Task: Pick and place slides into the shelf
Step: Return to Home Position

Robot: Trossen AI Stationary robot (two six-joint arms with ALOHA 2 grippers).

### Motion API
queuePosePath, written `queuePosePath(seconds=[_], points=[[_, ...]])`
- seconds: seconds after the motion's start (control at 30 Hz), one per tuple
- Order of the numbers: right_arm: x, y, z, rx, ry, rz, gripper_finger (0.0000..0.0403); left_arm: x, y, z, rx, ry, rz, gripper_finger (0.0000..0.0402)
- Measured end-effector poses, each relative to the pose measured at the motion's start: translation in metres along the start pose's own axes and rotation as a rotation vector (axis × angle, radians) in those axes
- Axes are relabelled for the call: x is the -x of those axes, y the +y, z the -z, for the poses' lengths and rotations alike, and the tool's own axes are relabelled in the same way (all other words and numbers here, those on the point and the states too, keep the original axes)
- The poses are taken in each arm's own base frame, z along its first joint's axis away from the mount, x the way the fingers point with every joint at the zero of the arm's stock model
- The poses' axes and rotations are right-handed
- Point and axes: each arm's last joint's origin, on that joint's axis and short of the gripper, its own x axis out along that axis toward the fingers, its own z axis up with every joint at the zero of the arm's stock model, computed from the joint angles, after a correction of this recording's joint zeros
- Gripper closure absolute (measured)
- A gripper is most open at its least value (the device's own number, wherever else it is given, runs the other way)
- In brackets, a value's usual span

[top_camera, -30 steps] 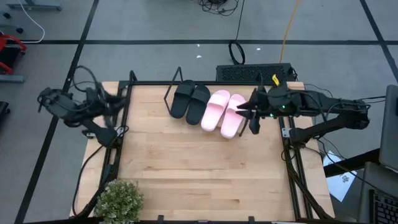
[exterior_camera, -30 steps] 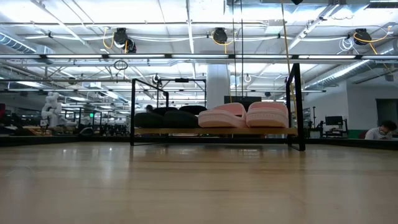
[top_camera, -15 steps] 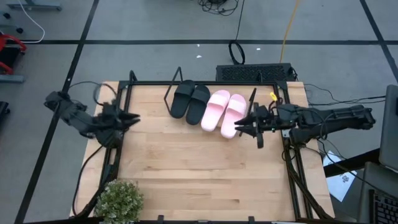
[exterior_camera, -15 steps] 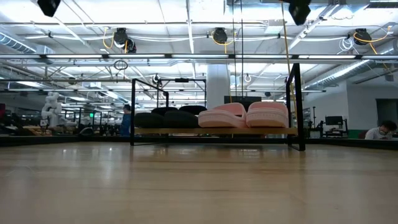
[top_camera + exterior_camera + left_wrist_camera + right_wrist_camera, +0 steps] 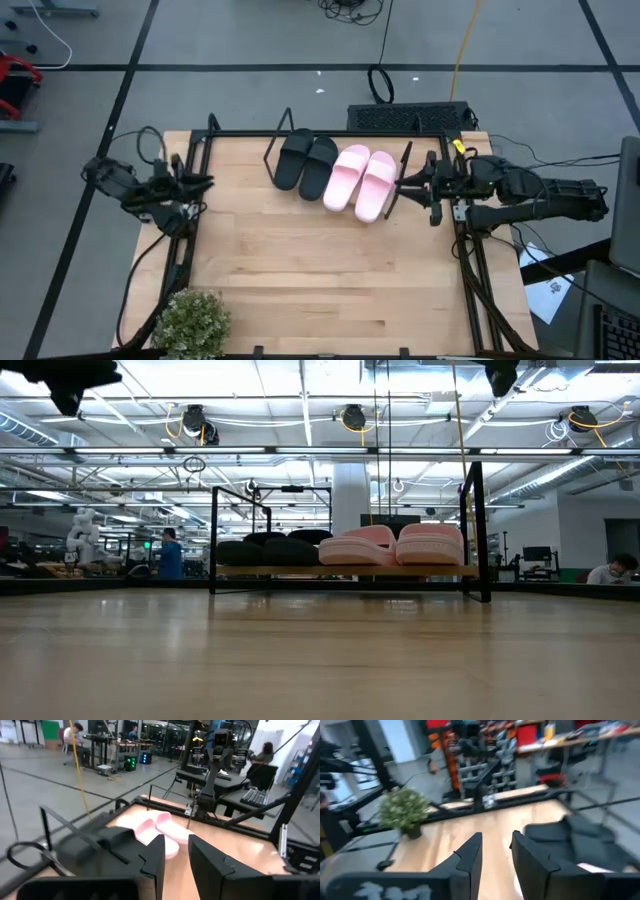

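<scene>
The black pair of slides and the pink pair lie side by side, soles down, on the shelf near the table's far edge. The low view shows them in a row on its board. My left gripper hovers at the table's left edge, pointing level toward the slides, open with a narrow gap and nothing in it. My right gripper hovers just right of the pink pair, pointing level toward the left, open and holding nothing. The pink slides show ahead of the left fingers.
A potted plant stands at the near left corner. Black frame rails run along both side edges. Bare wooden tabletop stretches from the shelf to the near edge. A person stands in the room beyond.
Both arms have sunk; their grippers now dip into the top of the low view. The right arm has shifted slightly toward the table's right edge and the left one toward the near edge. The slides have stayed where they were on the shelf.
</scene>
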Motion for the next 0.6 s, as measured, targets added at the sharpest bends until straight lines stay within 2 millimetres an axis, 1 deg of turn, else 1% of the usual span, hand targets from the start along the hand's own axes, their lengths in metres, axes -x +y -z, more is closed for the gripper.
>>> queuePosePath(seconds=[0.1, 0.17, 0.27, 0.3, 0.37, 0.5, 0.6], points=[[-0.004, 0.001, 0.002, -0.04, 0.03, -0.041, 0.0307, -0.009, -0.005, 0.017, 0.04, -0.009, 0.032, 0.0316], [-0.003, 0.0, 0.006, -0.089, 0.068, -0.028, 0.0307, -0.014, -0.01, 0.024, 0.059, -0.023, 0.058, 0.0316], [-0.003, -0.002, 0.011, -0.211, 0.12, 0.018, 0.0307, -0.021, -0.014, 0.035, 0.071, -0.029, 0.064, 0.0316], [-0.004, -0.002, 0.012, -0.208, 0.128, 0.01, 0.0307, -0.022, -0.015, 0.038, 0.071, -0.028, 0.064, 0.0316], [-0.007, 0.0, 0.015, -0.131, 0.122, -0.066, 0.0307, -0.025, -0.016, 0.042, 0.081, -0.029, 0.065, 0.0316], [-0.011, 0.004, 0.015, 0.026, 0.0, -0.262, 0.0307, -0.028, -0.018, 0.048, 0.111, -0.04, 0.068, 0.0316], [-0.014, 0.0, 0.023, 0.031, -0.002, -0.308, 0.0307, -0.031, -0.019, 0.051, 0.12, -0.071, 0.064, 0.0316]])
